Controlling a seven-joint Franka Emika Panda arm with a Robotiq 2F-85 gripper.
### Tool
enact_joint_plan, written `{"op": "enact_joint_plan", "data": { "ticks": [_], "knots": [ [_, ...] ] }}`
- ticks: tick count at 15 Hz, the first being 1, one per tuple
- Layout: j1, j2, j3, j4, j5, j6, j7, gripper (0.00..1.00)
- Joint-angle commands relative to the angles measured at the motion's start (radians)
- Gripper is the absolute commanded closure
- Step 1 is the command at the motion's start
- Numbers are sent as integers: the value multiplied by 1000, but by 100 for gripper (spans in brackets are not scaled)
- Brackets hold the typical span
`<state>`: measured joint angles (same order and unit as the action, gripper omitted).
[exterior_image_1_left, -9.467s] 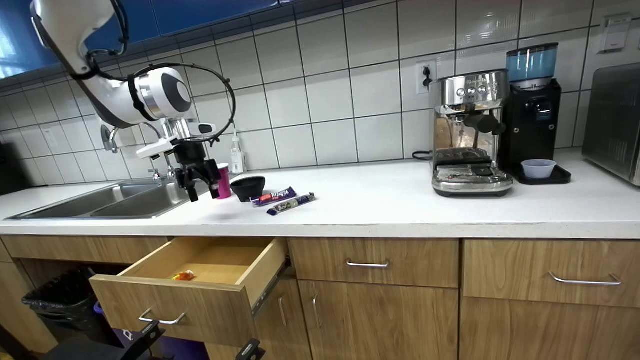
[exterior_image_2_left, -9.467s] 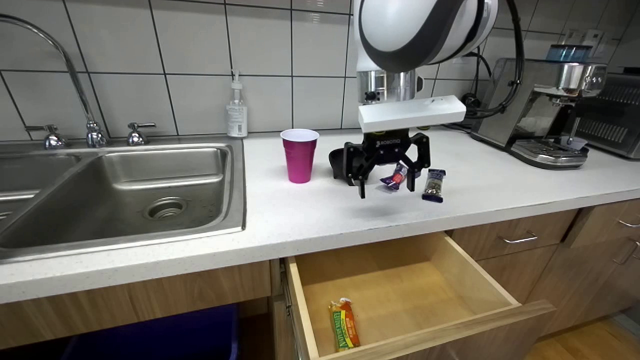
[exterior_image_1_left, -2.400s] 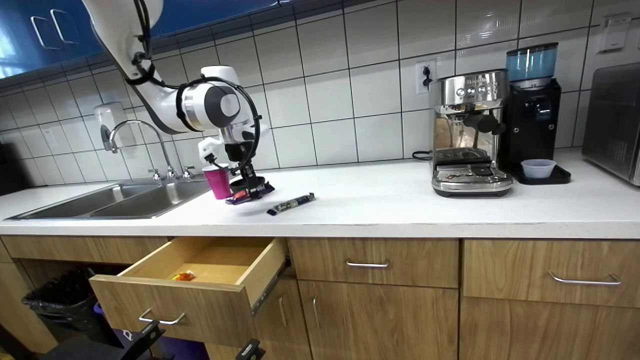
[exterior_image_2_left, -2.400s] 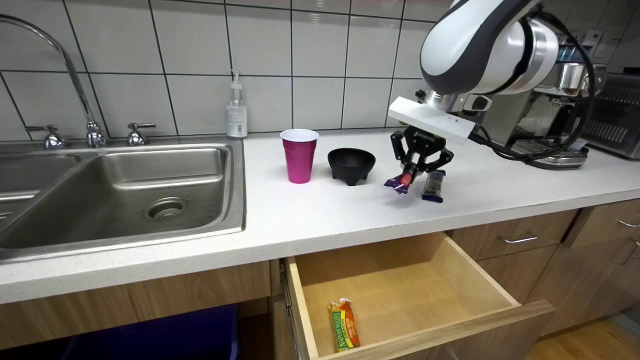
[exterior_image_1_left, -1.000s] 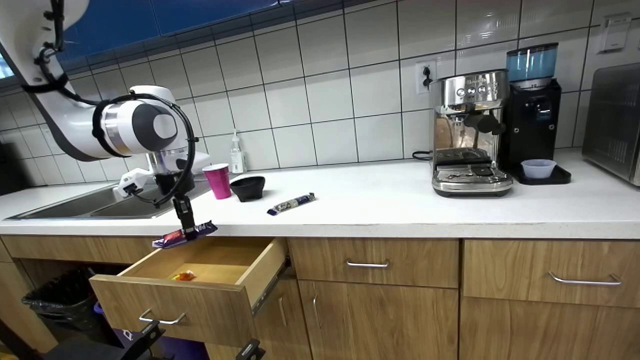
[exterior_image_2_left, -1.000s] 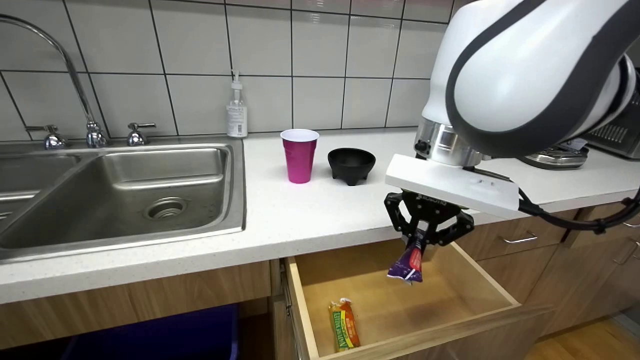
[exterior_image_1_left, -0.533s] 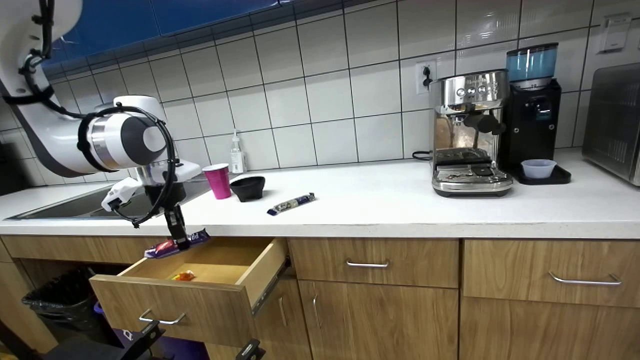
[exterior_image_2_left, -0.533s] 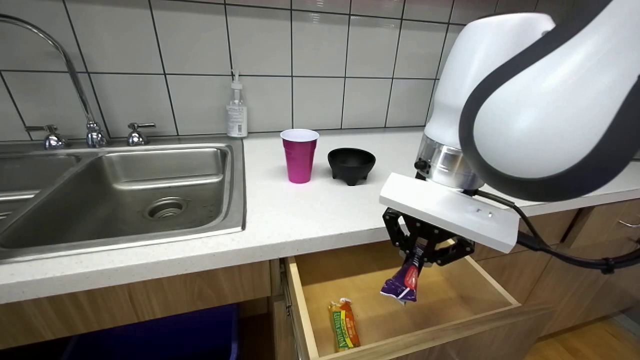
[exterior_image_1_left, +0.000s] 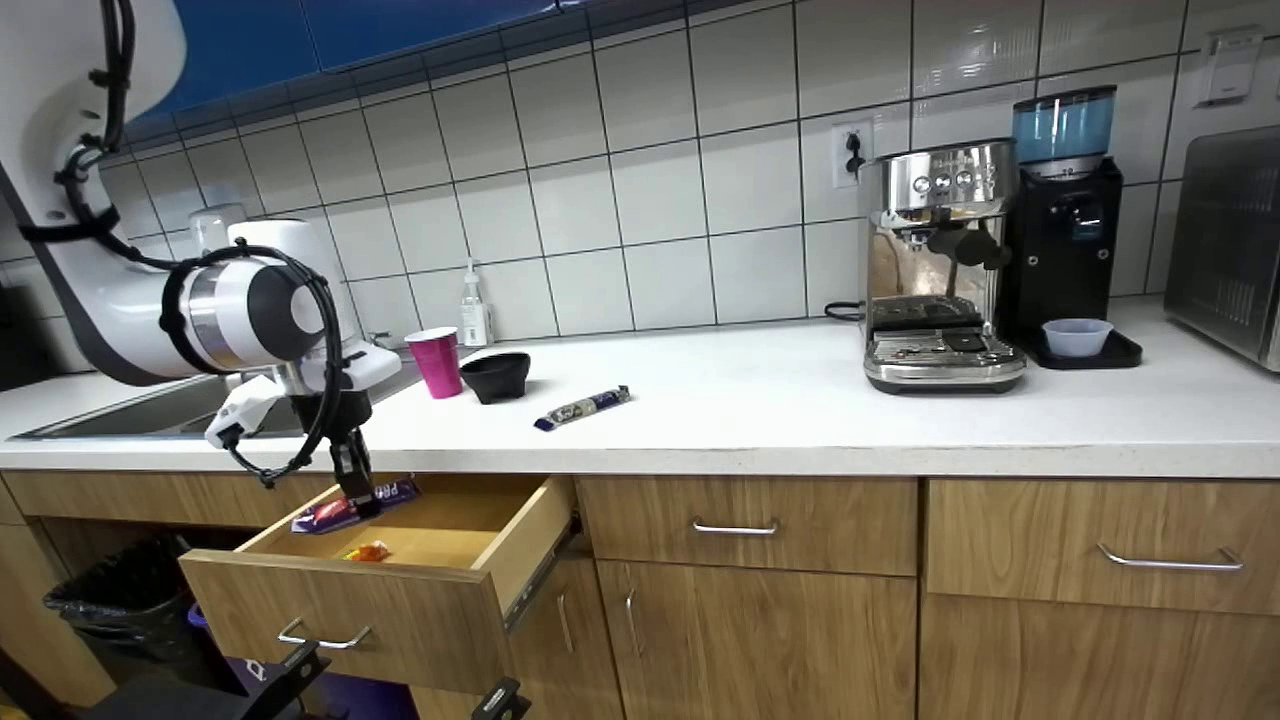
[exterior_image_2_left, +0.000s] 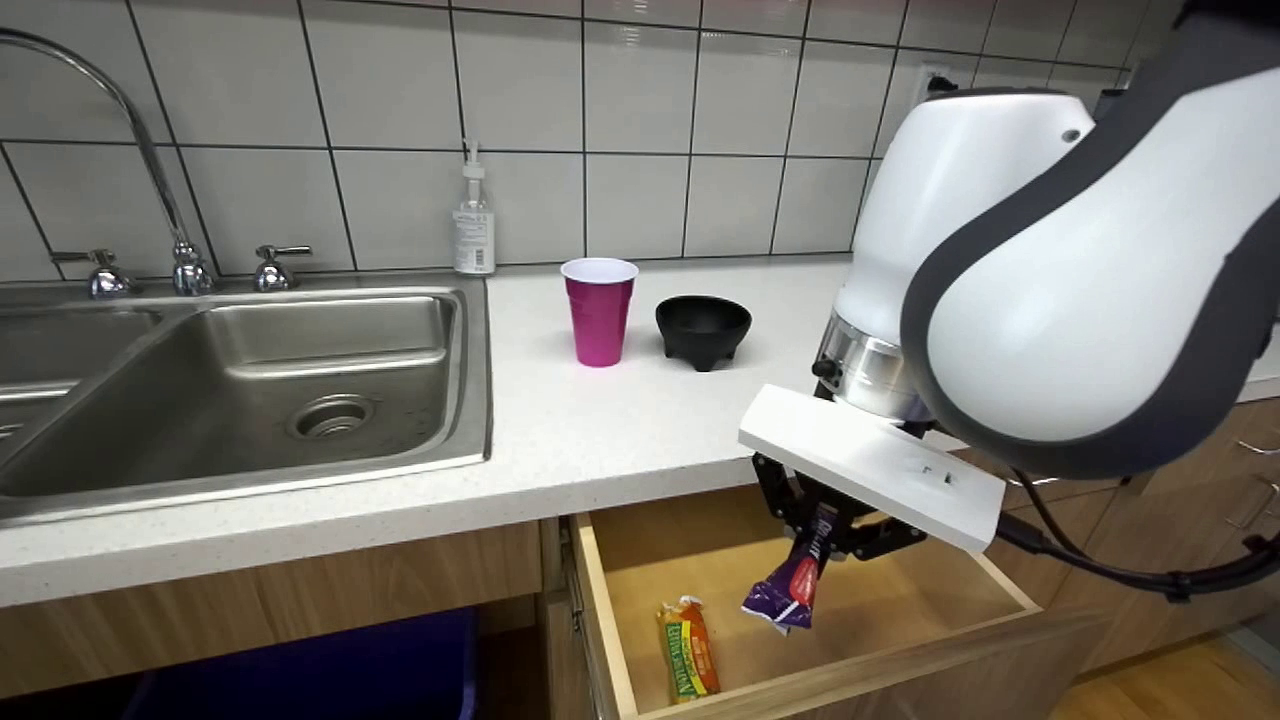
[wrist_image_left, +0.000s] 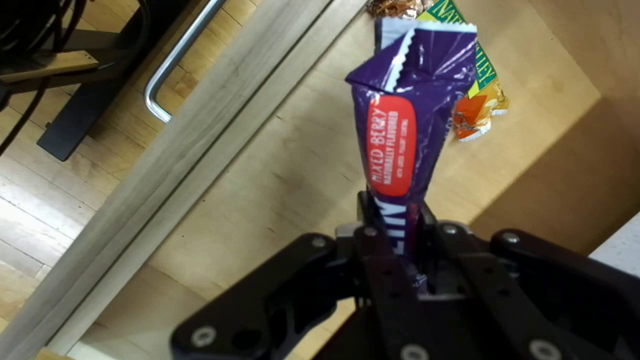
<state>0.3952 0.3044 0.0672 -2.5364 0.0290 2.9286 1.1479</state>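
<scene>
Purple-wrapped, the snack bar (wrist_image_left: 405, 135) was pinched near mid-length by jaws drawn close together against its sides, probably for balance, since both ends stuck out free. It hung over the pulled-out drawer (exterior_image_1_left: 400, 600), apart from the orange-and-green bar (exterior_image_2_left: 688, 650) lying inside. The arm (exterior_image_1_left: 140, 320) reached down beyond the front edge of the tabletop (exterior_image_1_left: 750, 415), its wrist (exterior_image_2_left: 868, 372) tilted.

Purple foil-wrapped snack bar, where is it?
Wrist view, right of centre: the purple bar is clamped in the black pincer, over the open wooden drawer, partly hiding the green-orange wrapped bar.
</scene>
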Motion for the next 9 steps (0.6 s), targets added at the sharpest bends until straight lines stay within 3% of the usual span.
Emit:
{"op": "enact_joint_plan", "data": {
  "ticks": [1, 2, 3, 4, 9],
  "knots": [
    [16, 41, -3, 29, 18, 31, 10, 96],
    [21, 44, -6, 32, 18, 31, 9, 96],
    [29, 44, -13, 34, 14, 31, 13, 58],
    [34, 44, -16, 36, 12, 31, 12, 57],
    [73, 6, -39, 33, -12, 2, 13, 21]
  ]
}}
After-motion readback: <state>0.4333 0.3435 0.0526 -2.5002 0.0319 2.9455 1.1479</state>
